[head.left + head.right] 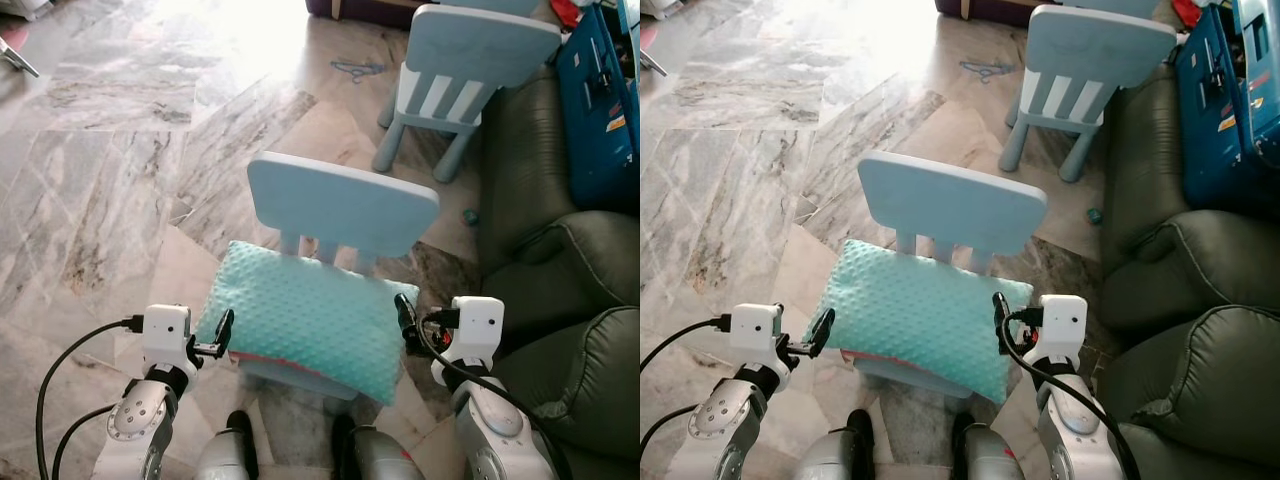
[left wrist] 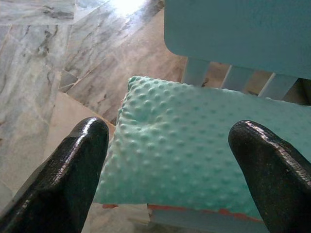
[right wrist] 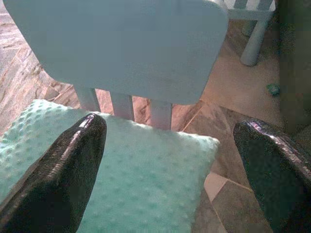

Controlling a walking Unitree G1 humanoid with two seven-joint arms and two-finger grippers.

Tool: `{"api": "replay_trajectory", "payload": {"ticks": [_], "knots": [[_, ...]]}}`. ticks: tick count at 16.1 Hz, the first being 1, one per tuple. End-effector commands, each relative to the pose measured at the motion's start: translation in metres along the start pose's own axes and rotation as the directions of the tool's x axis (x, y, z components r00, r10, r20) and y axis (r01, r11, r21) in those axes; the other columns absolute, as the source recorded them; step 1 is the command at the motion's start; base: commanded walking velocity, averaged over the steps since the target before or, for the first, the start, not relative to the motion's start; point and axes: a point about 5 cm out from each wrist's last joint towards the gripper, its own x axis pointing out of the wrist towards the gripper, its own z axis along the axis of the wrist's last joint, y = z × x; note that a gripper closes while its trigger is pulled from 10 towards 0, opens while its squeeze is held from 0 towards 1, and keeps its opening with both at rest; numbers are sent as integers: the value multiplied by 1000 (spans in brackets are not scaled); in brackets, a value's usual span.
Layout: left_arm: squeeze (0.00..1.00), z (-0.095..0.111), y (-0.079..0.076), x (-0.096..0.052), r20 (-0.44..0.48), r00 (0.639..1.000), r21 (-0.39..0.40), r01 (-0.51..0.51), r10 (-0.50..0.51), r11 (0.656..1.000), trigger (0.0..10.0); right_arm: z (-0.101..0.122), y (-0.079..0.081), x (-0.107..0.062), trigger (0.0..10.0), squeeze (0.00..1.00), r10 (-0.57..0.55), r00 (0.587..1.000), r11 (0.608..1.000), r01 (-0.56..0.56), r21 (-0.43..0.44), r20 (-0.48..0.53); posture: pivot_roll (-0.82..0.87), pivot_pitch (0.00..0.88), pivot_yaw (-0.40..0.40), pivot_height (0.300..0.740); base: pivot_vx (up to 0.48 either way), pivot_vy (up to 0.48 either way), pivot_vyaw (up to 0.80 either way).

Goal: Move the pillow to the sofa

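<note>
The left gripper (image 1: 222,335) had its jaws spread wide, one finger at the pillow's near left edge and the other outside it toward the floor; in its wrist view the fingers (image 2: 63,179) framed the pillow's dotted corner without clamping it. The right gripper (image 1: 404,322) also stood with jaws wide, at the pillow's right edge, one finger (image 3: 58,179) over the cloth and the other out past the corner, above the floor.

Between the two sets of jaws lay the mint-green pillow (image 1: 305,318), resting flat on the seat of a small pale-blue chair (image 1: 340,205), its far edge against the chair's back slats and a thin red trim along its near edge. Beyond the chair's backrest stood a second blue chair (image 1: 465,70) on the marble floor (image 1: 120,150). Out to the right of the right jaws was the dark green sofa (image 1: 570,330), and past it a blue case (image 1: 605,100); its contents could not be made out.
</note>
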Motion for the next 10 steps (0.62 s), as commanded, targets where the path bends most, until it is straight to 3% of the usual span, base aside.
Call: {"api": "replay_trajectory", "payload": {"ticks": [1, 6, 10], "knots": [[0, -4, 1, -4, -24, 1000, 3, 3, -3, 1000, 10000, 1, 0, -4, 10000, 0, -2, 1000, 1000, 2, 3, -3, -84, 325, -38, 740, 0, 0, 0], [0, -3, 0, -5, -26, 1000, 2, -1, 1, 1000, 10000, 0, 1, -5, 10000, 0, 2, 1000, 1000, -2, 7, -11, -82, 335, -40, 740, 0, 0, 0], [0, -4, 0, -5, -32, 999, 2, -1, 1, 1000, 10000, 1, 1, -5, 10000, 0, 7, 1000, 1000, -7, 9, -12, -84, 337, -41, 705, 0, 0, 0]]}}
